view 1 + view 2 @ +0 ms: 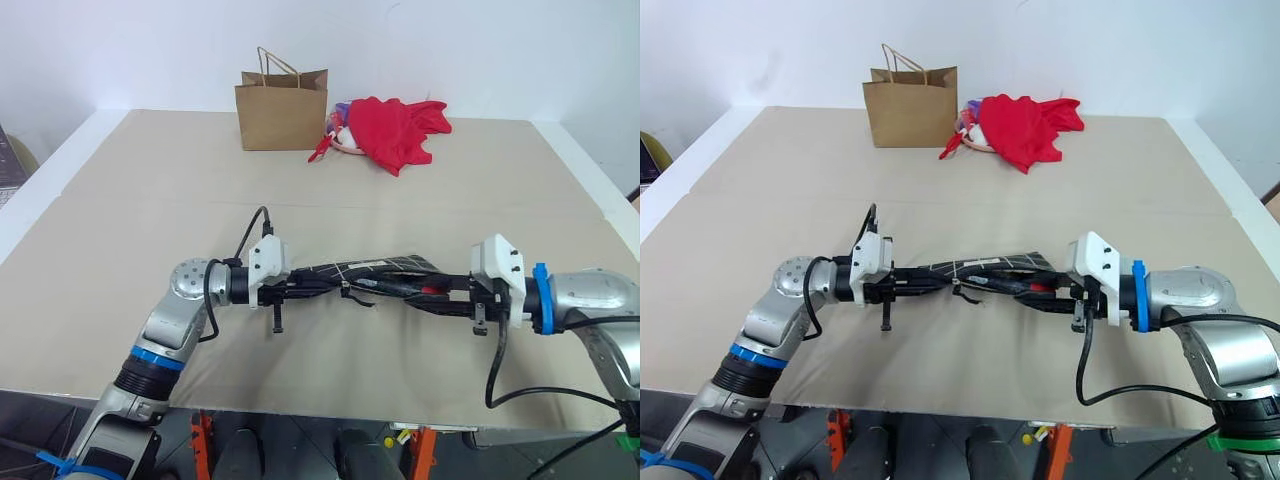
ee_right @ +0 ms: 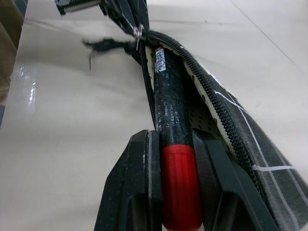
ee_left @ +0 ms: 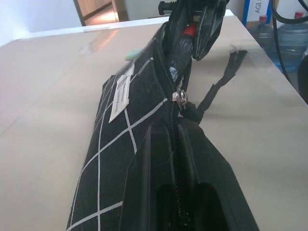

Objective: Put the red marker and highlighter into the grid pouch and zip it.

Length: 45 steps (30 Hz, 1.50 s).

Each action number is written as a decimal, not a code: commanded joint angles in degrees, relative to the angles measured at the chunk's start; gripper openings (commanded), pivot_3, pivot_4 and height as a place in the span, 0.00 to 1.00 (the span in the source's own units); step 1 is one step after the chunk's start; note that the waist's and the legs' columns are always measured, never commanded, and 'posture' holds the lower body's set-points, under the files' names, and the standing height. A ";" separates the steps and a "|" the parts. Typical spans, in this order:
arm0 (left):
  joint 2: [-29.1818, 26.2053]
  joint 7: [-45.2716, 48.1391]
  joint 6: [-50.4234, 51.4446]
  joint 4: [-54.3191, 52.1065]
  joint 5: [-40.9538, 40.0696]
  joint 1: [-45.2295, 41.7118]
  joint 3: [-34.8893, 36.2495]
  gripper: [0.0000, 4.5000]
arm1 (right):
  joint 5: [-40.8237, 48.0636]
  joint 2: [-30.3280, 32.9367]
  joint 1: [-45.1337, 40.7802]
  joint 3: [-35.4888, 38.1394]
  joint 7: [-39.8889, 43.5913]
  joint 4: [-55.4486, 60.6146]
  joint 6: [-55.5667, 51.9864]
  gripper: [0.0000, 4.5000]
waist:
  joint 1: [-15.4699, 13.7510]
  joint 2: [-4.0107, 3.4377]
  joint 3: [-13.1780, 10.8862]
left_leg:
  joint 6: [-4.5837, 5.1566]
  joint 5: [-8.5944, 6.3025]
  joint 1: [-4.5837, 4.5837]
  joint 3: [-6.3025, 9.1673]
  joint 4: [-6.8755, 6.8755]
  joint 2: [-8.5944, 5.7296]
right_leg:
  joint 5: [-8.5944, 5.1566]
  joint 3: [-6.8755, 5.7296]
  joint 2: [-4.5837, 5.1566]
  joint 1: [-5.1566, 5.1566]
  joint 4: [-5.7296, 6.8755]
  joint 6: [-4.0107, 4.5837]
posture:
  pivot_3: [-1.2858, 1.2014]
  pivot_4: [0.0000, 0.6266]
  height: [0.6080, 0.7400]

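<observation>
Near edge of the table [image 1: 120,300]: both arms reach inward, the right holding the red marker, the left holding the grid pouch [image 1: 385,266], lifted just above the tabletop, long axis running left to right.

Left gripper [image 1: 300,287]: fingers fully closed on the left end of the pouch, clamped along the zipper line. In the left wrist view the zipper slider [image 3: 179,97] sits just past the fingertips, black pull cord [image 3: 219,84] trailing off to the side; white label [image 3: 121,96] visible on the pouch face.

Right gripper [image 1: 450,292]: jaws partly closed around the red marker [image 2: 174,159], red cap between the fingers, black barrel pointing into the pouch's open mouth. Barrel lies inside the opening; cap end still outside, at the pouch's right end.

Highlighter: cannot locate it.

Far side of the table: brown paper bag [image 1: 281,108] standing upright, red cloth [image 1: 395,128] bunched just to its right.
</observation>
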<state>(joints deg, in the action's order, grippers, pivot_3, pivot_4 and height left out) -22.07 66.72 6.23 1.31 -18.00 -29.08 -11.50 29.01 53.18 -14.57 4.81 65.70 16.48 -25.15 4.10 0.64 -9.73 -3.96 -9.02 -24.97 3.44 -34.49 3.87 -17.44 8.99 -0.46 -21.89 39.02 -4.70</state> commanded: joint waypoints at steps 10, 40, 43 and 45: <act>-0.13 -0.42 -0.05 -0.11 -0.44 -1.43 1.12 0.00 | 16.39 2.13 3.86 14.17 -0.68 3.84 -13.89 0.99 | -0.17 0.00 0.00 | 0.00 0.00 -0.04 0.02 0.01 -0.01 | -0.01 -0.01 0.00 0.01 0.00 0.00 | 0.52 0.24 1.00; -0.93 -1.22 -0.84 1.73 -0.16 -2.29 1.32 0.00 | -7.89 -22.45 19.02 23.95 -45.64 -11.11 -6.53 0.50 | -0.50 -0.07 0.06 | 0.00 0.01 0.26 0.06 0.00 -0.05 | -0.01 -0.01 0.02 0.35 0.00 0.02 | 0.52 0.24 1.00; -0.91 -1.27 -0.87 1.73 -0.16 -2.27 1.19 0.00 | -8.32 -21.75 18.57 23.06 -44.97 -11.83 -5.42 0.19 | -0.59 0.01 0.07 | -0.01 0.01 0.38 0.06 -0.05 -0.08 | -0.06 0.01 0.03 0.56 -0.05 0.07 | 0.52 0.24 1.00; -0.88 -1.24 -1.03 1.92 -0.09 -2.30 1.15 0.00 | -8.86 -20.92 18.46 22.19 -44.23 -11.90 -4.58 0.16 | -0.60 0.04 0.07 | -0.05 0.04 0.37 0.06 -0.07 -0.10 | -0.12 0.05 0.03 0.57 -0.05 0.18 | 0.52 0.24 1.00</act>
<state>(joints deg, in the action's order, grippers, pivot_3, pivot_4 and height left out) -23.05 65.57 6.18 4.54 -17.92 -30.40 -10.85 21.76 31.43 2.98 27.03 21.39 6.43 -29.34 3.50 0.68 -9.66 -4.02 -8.96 -24.60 3.51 -34.56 3.74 -17.56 9.06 -0.42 -21.31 38.97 -4.52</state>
